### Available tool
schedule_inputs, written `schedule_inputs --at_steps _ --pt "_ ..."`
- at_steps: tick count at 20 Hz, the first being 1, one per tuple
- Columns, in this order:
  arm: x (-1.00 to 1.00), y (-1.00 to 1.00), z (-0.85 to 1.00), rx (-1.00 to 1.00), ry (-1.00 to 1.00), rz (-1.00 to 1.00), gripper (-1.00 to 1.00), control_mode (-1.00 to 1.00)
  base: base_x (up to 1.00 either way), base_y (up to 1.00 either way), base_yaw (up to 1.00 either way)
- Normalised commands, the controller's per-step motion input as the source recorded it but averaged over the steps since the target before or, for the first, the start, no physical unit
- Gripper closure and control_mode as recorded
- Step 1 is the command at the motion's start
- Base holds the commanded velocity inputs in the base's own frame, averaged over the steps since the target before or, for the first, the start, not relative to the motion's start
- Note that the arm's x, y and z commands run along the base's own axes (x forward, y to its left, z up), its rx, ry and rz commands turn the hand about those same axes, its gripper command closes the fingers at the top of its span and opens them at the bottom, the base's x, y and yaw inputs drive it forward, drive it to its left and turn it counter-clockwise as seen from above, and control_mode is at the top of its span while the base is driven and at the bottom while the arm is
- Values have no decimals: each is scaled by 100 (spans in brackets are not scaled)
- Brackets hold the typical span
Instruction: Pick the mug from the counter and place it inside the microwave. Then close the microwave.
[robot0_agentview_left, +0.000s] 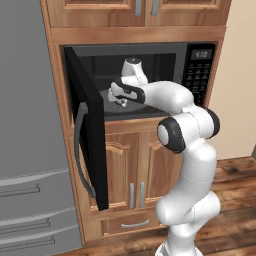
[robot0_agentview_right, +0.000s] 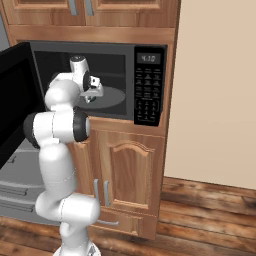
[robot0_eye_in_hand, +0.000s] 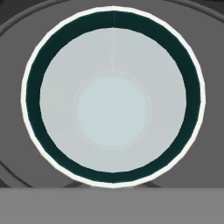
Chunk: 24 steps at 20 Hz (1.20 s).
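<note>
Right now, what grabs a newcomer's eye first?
The white arm reaching into the open microwave, its gripper over the grey turntable. The black door swung wide to the left. In the hand view, the mug seen straight down: white rim, dark teal inner wall.

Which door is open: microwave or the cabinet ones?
The microwave door, swung out to the left; the wooden cabinet doors below are shut.
</note>
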Motion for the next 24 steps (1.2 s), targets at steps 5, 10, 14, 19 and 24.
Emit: schedule_inputs --at_steps 5,10,14,19,24 --pt "33 0 -5 0 0 0 100 -100 0 0 0" --pt "34 0 -2 0 0 0 100 -100 0 0 0" --pt "28 0 -2 0 0 0 100 -100 0 0 0" --pt "13 0 -14 0 0 0 100 -100 0 0 0" --pt "0 0 -23 0 2 0 100 -100 0 0 0"
